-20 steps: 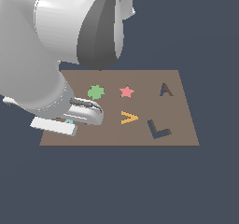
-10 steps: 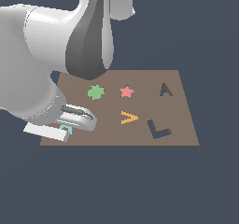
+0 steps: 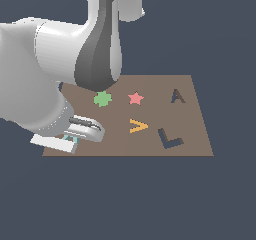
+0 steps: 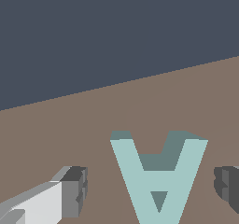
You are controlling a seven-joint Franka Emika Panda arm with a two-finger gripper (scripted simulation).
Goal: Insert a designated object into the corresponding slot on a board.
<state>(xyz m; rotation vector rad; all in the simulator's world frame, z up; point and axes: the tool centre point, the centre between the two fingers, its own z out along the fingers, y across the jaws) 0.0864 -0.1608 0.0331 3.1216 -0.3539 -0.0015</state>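
**Letter straddled, grasp not yet made**

In the exterior view, the board [image 3: 197, 134] is seen flat, with the gripper [image 3: 71, 140] lowered over its near corner at the exterior view's left. A sliver of the teal letter "A" block [image 3: 71, 139] is glimpsed beneath the gripper. The slot [image 3: 177, 96] is found well apart, toward the far side at the exterior view's right, beyond the pink star [image 3: 135, 98]. The orange "V" piece [image 3: 138, 126] and the larger "L" cutout [image 3: 169, 138] are seen nearer the front edge.

In the wrist view, the letter is shown lying on the brown surface between the two fingertips [image 4: 74, 190], which are spread, each set clear of the block's sides.

The grasping step is judged to be in hand. Next, the fingers would need to be closed squarely on the letter, which must then be lifted and carried across to the slot.
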